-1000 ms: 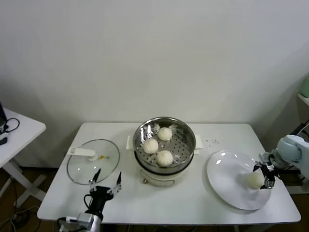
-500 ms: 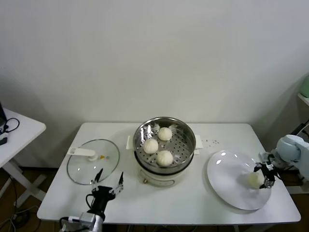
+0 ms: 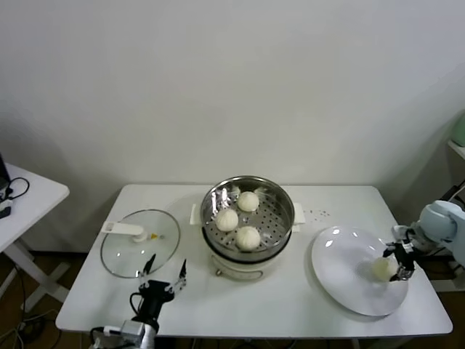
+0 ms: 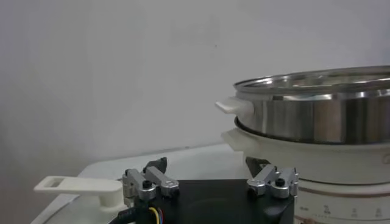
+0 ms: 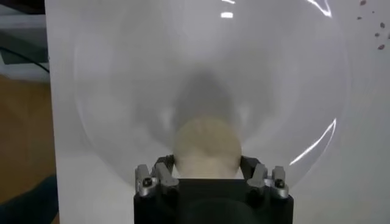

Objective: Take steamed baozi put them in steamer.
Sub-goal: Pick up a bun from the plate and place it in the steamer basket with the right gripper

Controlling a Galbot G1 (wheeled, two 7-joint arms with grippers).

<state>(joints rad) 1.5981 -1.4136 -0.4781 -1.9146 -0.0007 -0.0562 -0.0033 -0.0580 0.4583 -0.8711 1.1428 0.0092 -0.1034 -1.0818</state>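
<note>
Three steamed baozi point(image 3: 248, 237) lie in the steel steamer point(image 3: 282, 218) at the table's middle. A fourth baozi point(image 3: 382, 268) rests on the right side of the white plate point(image 3: 341, 269). My right gripper point(image 3: 390, 266) is down at it, its fingers pressed against both sides of that bun. The right wrist view shows the bun point(image 5: 207, 147) filling the gap of the gripper point(image 5: 207, 165) above the plate point(image 5: 122, 73). My left gripper point(image 3: 164, 266) hovers open and empty near the table's front left; its wrist view has the gripper point(image 4: 207, 164) facing the steamer point(image 4: 317, 119).
A flat glass lid point(image 3: 138, 251) with a white handle point(image 4: 79, 185) lies left of the steamer, just behind the left gripper. A white side table point(image 3: 29, 196) stands at far left. The plate sits near the table's right front corner.
The right gripper's fingers have closed in from wide open onto the baozi on the plate. The left gripper shifted slightly. The bun has stayed on the plate.
</note>
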